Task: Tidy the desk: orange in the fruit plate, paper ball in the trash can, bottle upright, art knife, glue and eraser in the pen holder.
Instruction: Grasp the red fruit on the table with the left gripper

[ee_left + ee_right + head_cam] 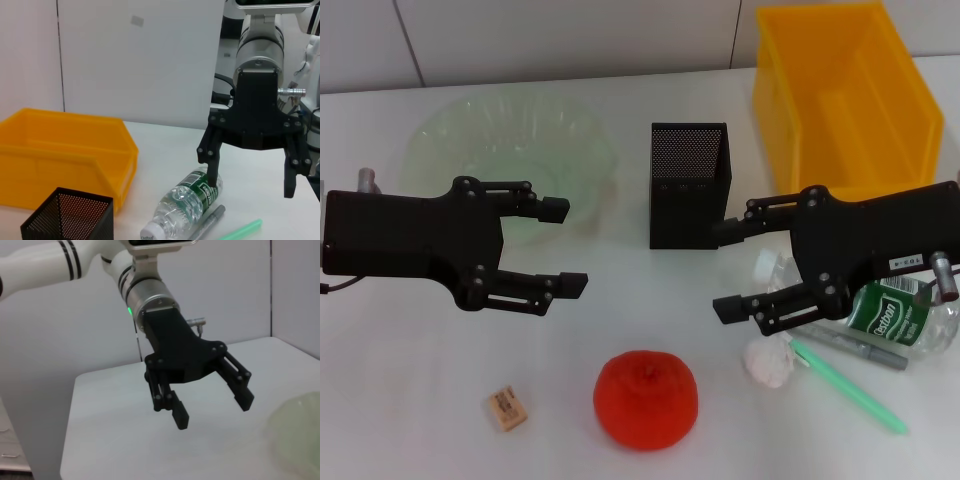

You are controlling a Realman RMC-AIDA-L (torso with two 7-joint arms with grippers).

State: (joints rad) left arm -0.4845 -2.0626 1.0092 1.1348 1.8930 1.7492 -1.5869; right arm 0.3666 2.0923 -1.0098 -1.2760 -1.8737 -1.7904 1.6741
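The orange [646,398] sits near the table's front edge, with the eraser [507,408] to its left and the paper ball [768,362] to its right. The bottle [895,315] lies on its side under my right gripper [723,270], which hovers open over it and also shows in the left wrist view [252,182] above the bottle [187,202]. My left gripper [563,246] is open and empty in front of the fruit plate [510,150]. The pen holder [688,185] stands mid-table, the trash can [845,95] at the back right.
A slim green stick [850,385] and a grey pen-shaped one [860,347] lie beside the bottle; which is the art knife or glue I cannot tell. In the right wrist view the left gripper [213,410] hangs near the plate's rim [297,430].
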